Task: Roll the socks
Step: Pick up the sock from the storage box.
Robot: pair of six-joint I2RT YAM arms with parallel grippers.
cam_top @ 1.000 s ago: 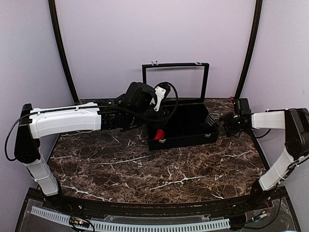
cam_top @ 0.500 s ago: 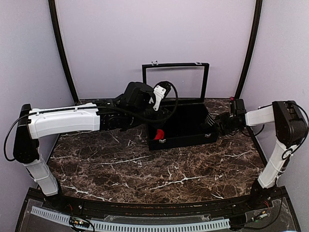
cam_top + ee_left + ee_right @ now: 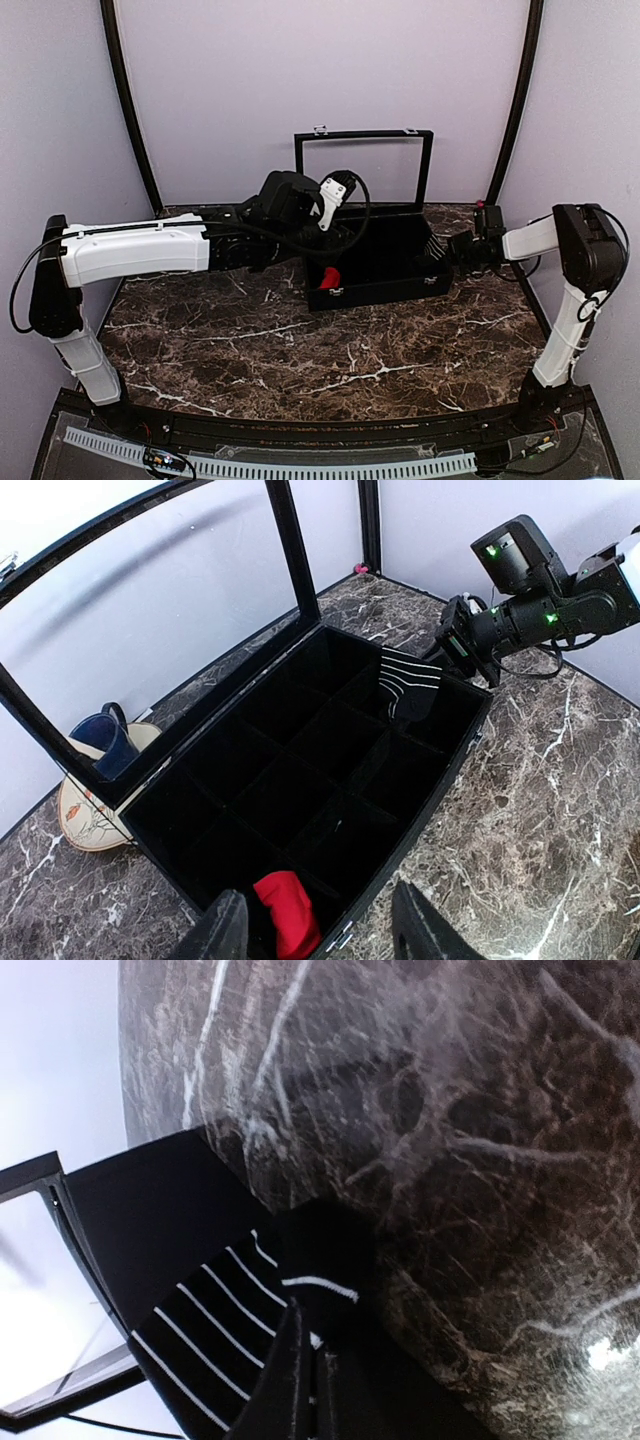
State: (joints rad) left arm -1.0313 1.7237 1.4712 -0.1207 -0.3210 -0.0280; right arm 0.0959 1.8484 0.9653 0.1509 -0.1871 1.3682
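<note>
One of the socks, a red one (image 3: 330,276) (image 3: 288,910), lies bunched in the front-left compartment of the black divided box (image 3: 380,290) (image 3: 440,790). My left gripper (image 3: 316,248) (image 3: 318,892) hovers open high above it, holding nothing. A black sock with white stripes (image 3: 432,250) (image 3: 408,685) (image 3: 215,1310) hangs over the box's right end. My right gripper (image 3: 447,252) (image 3: 445,645) (image 3: 312,1310) reaches in from the right. Its fingers are pressed together on that striped sock's edge.
The box's lid frame (image 3: 362,135) stands upright at the back. A dark blue mug (image 3: 105,742) rests on a patterned plate (image 3: 90,810) behind the box's left end. Marble tabletop (image 3: 300,350) spreads in front of the box.
My right gripper has moved left to the box's right end and closed on the striped sock. The left arm and the red sock have stayed put.
</note>
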